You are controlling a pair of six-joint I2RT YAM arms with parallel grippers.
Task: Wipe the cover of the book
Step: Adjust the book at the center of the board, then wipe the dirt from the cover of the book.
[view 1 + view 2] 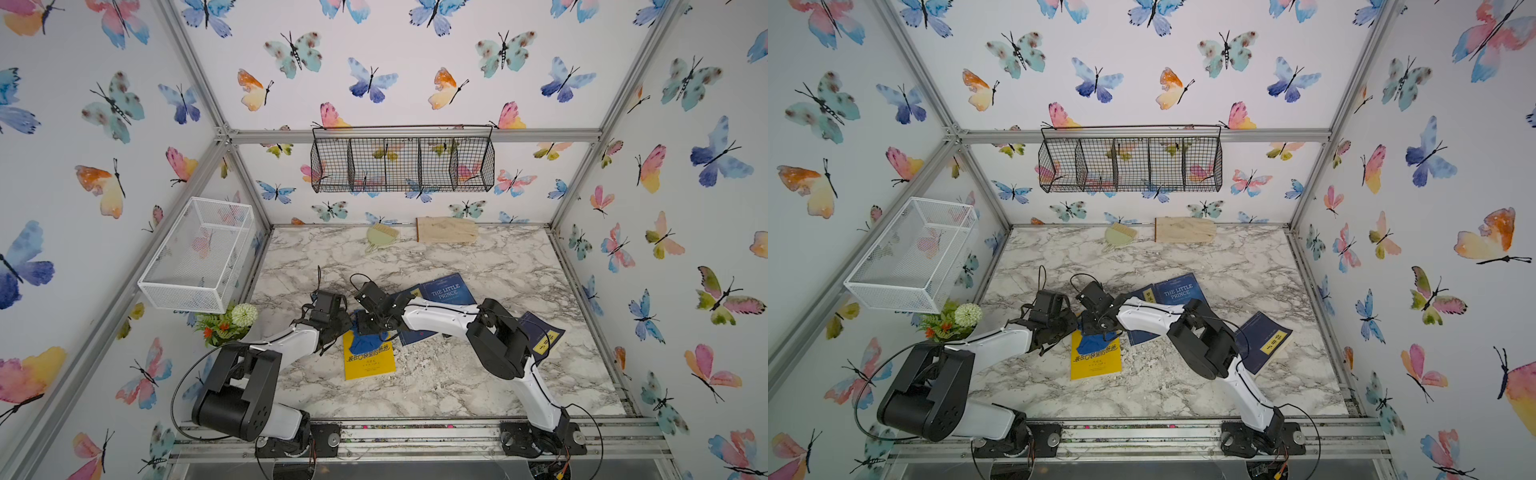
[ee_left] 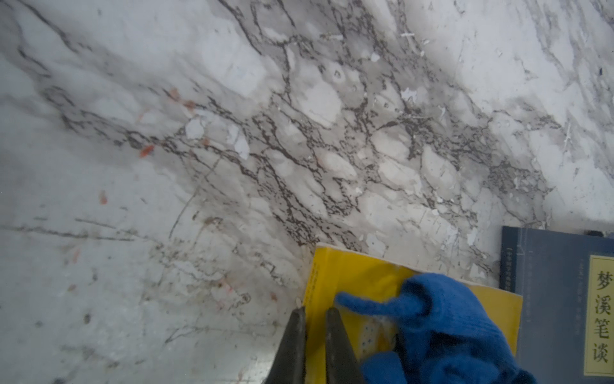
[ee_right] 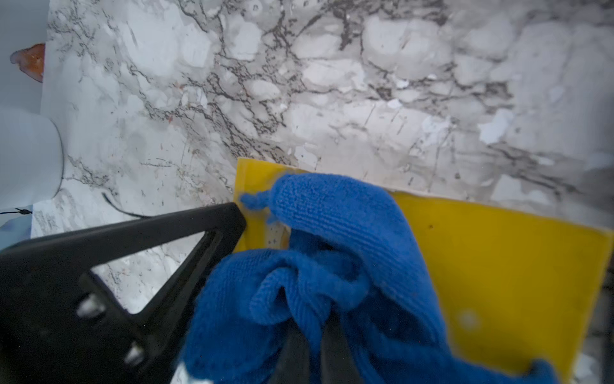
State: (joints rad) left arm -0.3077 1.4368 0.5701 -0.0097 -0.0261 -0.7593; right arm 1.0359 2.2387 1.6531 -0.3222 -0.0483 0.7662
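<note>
Step in hand: the wiping stroke itself. The right end effector (image 3: 314,335) is clamped on a bunched blue microfibre cloth (image 3: 332,216). The cloth rests on the cover of the yellow book (image 1: 370,365), over the end farther from the robot bases. The yellow book lies flat on the marble worktop (image 1: 457,374), toward its front, with a dark blue book (image 2: 548,299) just beside it. The left end effector (image 2: 315,311) has its fingers together at the yellow book's long edge. It appears to steady the book there; whether it pinches the cover cannot be determined.

Progress, as judged: the cloth covers only the far part of the cover. The title band and the near half lie bare, so most of the surface is not yet wiped.

Next move, as judged:
- Draw the cloth toward the near edge under light downward pressure.
- Hold the book against sliding with the left end effector.
- Keep clearance between the two end effectors, which stand close together.

Containers:
- Black wire basket (image 1: 401,139), rear wall, divided into compartments: nothing visible inside.
- White mesh basket (image 1: 178,291), left wall: nothing visible inside.
</note>
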